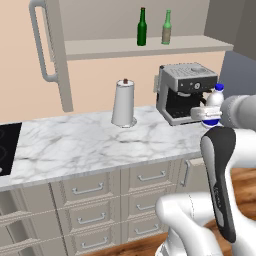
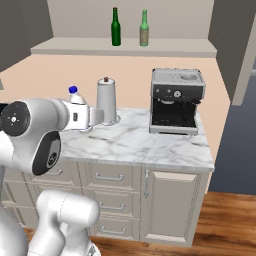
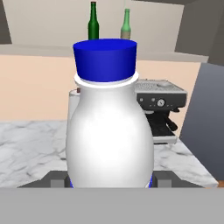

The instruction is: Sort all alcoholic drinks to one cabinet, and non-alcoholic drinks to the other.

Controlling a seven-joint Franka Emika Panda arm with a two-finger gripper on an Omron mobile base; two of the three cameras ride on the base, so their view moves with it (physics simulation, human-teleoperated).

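Observation:
My gripper [image 3: 109,180] is shut on the lower body of a non-alcoholic drink, a stubby white bottle [image 3: 109,135] with a blue cap, held upright above the counter. That bottle [image 1: 215,98] hangs in front of the coffee machine in the left base view, with the gripper [image 1: 209,115] at its blue label. From the right it is the bottle [image 2: 76,98] beside the paper towel roll. Two alcoholic drinks stand side by side on the open upper cabinet shelf: a dark green glass bottle [image 1: 142,27] [image 2: 116,27] [image 3: 92,21] and a paler olive one [image 1: 166,28] [image 2: 144,29] [image 3: 126,25].
A silver coffee machine [image 1: 185,92] [image 2: 176,100] stands at the right end of the marble counter [image 1: 90,145]. A paper towel roll [image 1: 123,104] [image 2: 106,99] stands mid-counter. A cooktop [image 1: 7,145] lies at the left, and an open cabinet door [image 1: 47,45] hangs above it.

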